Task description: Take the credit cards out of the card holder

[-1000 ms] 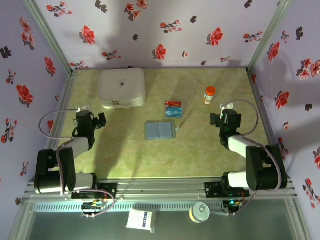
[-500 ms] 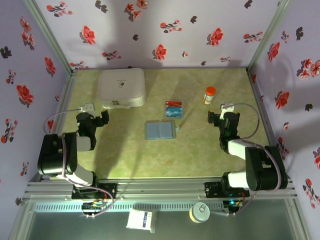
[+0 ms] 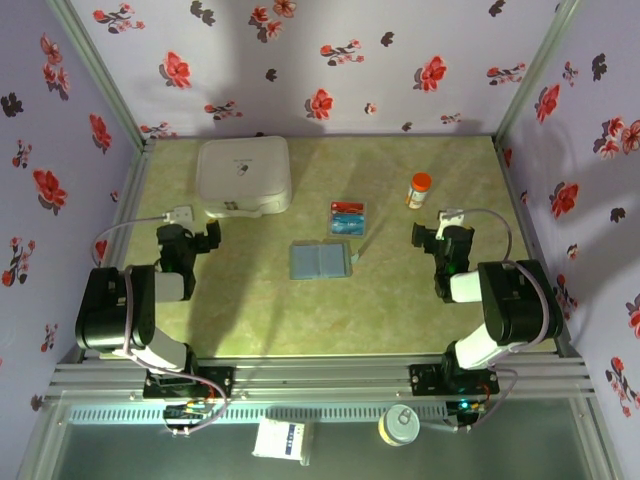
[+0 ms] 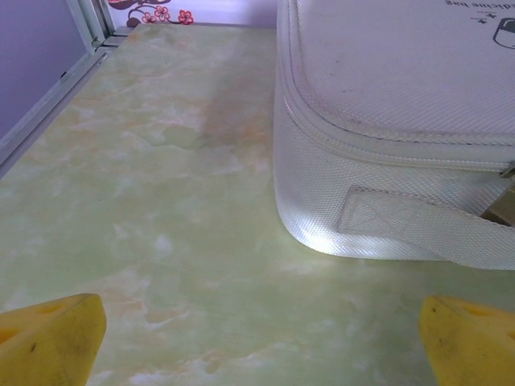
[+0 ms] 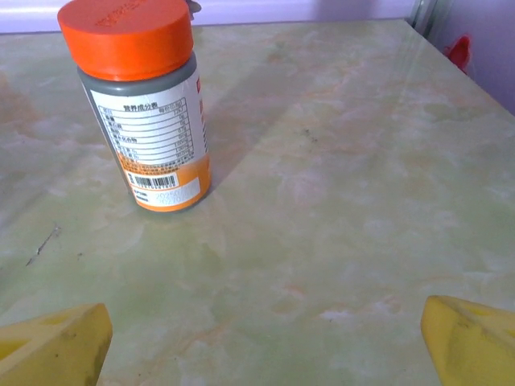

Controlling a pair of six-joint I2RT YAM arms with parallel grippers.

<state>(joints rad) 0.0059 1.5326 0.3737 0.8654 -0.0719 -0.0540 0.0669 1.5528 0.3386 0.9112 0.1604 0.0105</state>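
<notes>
Grey-blue card holder (image 3: 321, 261) lay open, credit cards (image 3: 348, 216) out at its 1 o'clock. Left end effector (image 3: 205, 238) and right end effector (image 3: 423, 238), both spread, had retracted; task judged done.

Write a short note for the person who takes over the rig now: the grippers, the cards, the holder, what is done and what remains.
Left gripper: open, empty, facing the white box.
Right gripper: open, empty, facing the bottle.
Holder: lies open and flat mid-table, with neither gripper touching it.
Cards: a red one and a teal one lie together just beyond the holder, apart from it.
Done: the cards appear to be out. The holder looks empty, but it is small in the top view.
Left: probably nothing; check the holder's pockets closely.
</notes>
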